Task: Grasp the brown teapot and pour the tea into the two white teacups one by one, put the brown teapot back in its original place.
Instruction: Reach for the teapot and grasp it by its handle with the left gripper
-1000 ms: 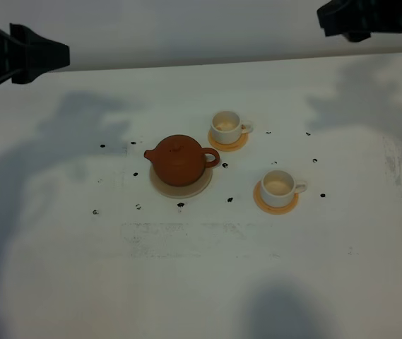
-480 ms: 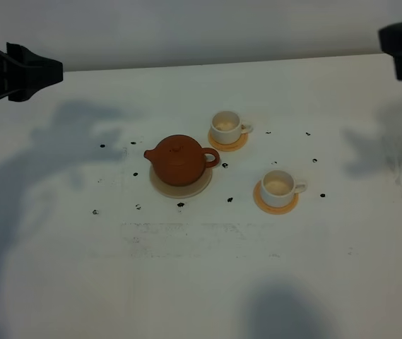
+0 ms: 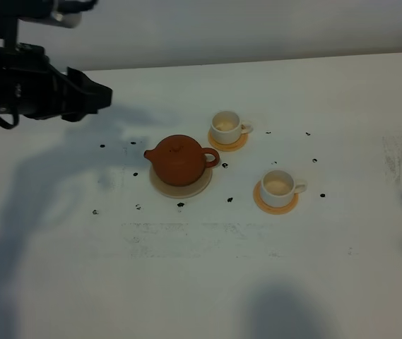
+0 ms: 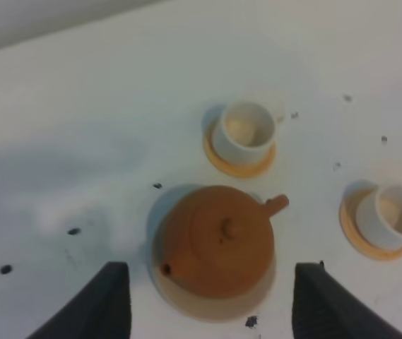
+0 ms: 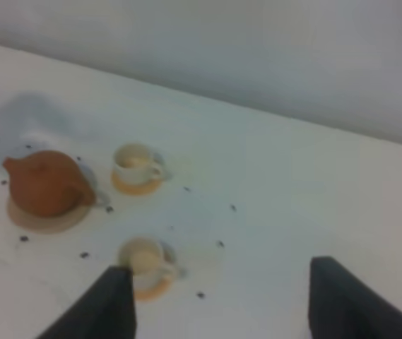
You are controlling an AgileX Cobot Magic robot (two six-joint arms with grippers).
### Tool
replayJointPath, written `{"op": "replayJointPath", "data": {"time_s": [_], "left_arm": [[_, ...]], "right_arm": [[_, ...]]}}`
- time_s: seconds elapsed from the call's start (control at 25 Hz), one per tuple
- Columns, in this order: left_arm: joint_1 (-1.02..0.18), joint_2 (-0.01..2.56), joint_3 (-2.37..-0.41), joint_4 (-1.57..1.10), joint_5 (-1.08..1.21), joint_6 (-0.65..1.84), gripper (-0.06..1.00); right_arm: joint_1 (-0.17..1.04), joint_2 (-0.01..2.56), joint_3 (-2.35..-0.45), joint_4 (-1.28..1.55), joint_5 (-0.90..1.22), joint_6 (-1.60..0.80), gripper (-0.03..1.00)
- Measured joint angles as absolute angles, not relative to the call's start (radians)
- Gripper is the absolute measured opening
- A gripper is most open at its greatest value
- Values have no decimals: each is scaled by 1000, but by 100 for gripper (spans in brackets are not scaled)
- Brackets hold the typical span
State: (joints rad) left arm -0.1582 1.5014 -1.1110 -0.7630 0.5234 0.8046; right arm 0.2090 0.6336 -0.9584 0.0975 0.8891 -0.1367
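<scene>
The brown teapot [image 3: 177, 160] sits on its beige coaster [image 3: 186, 189] at mid-table, spout to the left, loop handle to the right. Two white teacups stand on orange coasters: one behind the pot [image 3: 225, 126], one to its right and nearer [image 3: 278, 186]. My left gripper [image 3: 98, 95] hovers open, up and to the left of the pot. In the left wrist view the teapot [image 4: 222, 244] lies between the spread fingers of the left gripper [image 4: 213, 266]. The right gripper [image 5: 220, 267] is open and empty, far from the teapot [image 5: 45, 182]; it is outside the exterior view.
Small black specks [image 3: 180, 205] dot the white tabletop [image 3: 201, 282] around the tea set. A grey wall [image 3: 257, 28] runs along the table's far edge. Arm shadows fall across the left side of the table.
The left arm has swung in from the left edge toward the teapot. The right arm has drawn back to the right, out of the exterior view. Teapot and cups have not moved.
</scene>
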Motion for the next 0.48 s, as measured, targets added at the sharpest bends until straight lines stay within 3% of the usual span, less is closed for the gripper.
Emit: {"op": "replayJointPath", "data": {"time_s": [0.48], "left_arm": [[-170,1553,-1111,-738,452,797,50]], "right_arm": [[209,384,-955,85,1079,-113,54]]}}
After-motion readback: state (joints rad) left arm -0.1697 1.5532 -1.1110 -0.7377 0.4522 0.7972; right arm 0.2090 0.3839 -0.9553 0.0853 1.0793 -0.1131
